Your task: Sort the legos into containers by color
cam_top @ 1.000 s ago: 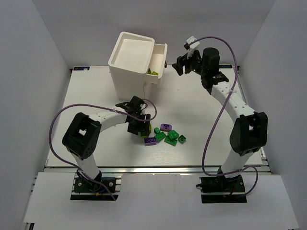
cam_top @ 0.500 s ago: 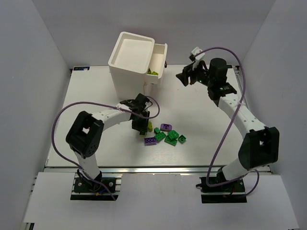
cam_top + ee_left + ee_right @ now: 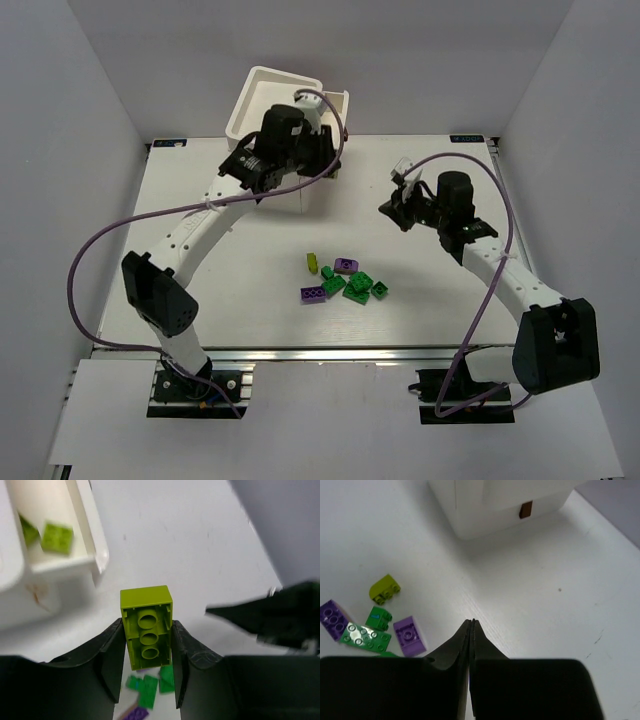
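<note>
My left gripper (image 3: 147,626) is shut on a yellow-green lego (image 3: 146,625), held with its hollow underside towards the camera. It hangs beside the open top drawer (image 3: 86,527), which holds yellow-green bricks (image 3: 56,536). From above, the left gripper (image 3: 318,152) is in front of the white cabinet (image 3: 262,100). Loose legos lie mid-table: one yellow-green (image 3: 312,263), two purple (image 3: 346,265) (image 3: 314,294), several green (image 3: 358,287). My right gripper (image 3: 392,207) (image 3: 471,622) is shut and empty, above bare table to the right of the pile.
The right wrist view shows the cabinet's lower front (image 3: 510,505) with a brown knob (image 3: 525,509), and the pile's purple brick (image 3: 410,635) at lower left. White walls close in the table (image 3: 200,200) on three sides.
The left arm has carried the yellow-green brick from the pile up to the open drawer. The right gripper has moved away from the drawer towards the table's middle right and has shut.
</note>
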Controlling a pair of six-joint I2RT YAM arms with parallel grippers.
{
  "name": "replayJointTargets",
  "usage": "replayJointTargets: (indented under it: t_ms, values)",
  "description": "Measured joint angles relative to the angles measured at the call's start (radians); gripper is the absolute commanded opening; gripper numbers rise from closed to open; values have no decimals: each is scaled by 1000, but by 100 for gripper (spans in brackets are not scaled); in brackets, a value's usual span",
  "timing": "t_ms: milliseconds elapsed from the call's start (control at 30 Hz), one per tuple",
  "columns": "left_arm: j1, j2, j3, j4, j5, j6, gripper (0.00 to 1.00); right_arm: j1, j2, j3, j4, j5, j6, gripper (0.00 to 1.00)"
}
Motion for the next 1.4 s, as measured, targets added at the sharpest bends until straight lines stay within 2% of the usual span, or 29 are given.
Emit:
replayJointTargets:
  t_ms: [167,400,500,533,567,633,667,700,733,767,800,933,1000,1067,1100,1200,1267,1300,1333,1400]
  values:
    - [8,136,222,53,-100,51,10,0,-12,-49,-34,-13,-18,0]
    - [26,342,328,114,-264,112,16,1,-12,-49,-64,-42,-31,0]
    - [34,413,362,124,-308,127,30,3,-12,-50,-76,-47,-43,1]
    - [38,426,366,131,-314,129,43,4,-12,-51,-79,-50,-47,4]
    - [41,435,372,137,-323,129,49,5,-12,-51,-82,-51,-51,9]
    - [39,438,378,139,-333,130,65,7,-12,-51,-95,-62,-66,21]
    - [40,438,384,144,-330,127,77,8,-12,-51,-102,-71,-74,29]
    - [39,438,392,151,-334,129,80,10,-11,-51,-113,-81,-86,44]
    - [39,437,399,156,-333,127,83,11,-9,-50,-125,-97,-101,51]
    - [41,437,404,158,-336,126,84,13,-5,-50,-137,-114,-114,61]
    - [42,437,409,159,-335,122,84,15,3,-48,-152,-139,-133,64]
    - [46,432,424,160,-332,109,83,36,67,-37,-238,-280,-288,67]
    - [47,415,424,153,-329,97,77,61,115,-24,-275,-336,-360,66]
    - [47,378,412,147,-329,84,66,101,178,0,-295,-367,-417,66]
    - [48,345,390,148,-330,75,51,126,214,17,-298,-372,-436,66]
    - [48,142,194,158,-349,46,32,203,330,87,-282,-340,-427,74]
    - [48,-35,24,173,-370,23,34,247,398,136,-253,-295,-390,78]
    - [48,-129,-64,172,-386,11,50,270,432,163,-234,-271,-367,81]
    - [47,-222,-143,164,-403,1,57,289,461,189,-217,-244,-339,82]
    - [47,-392,-283,150,-446,-42,64,323,502,225,-185,-191,-291,82]
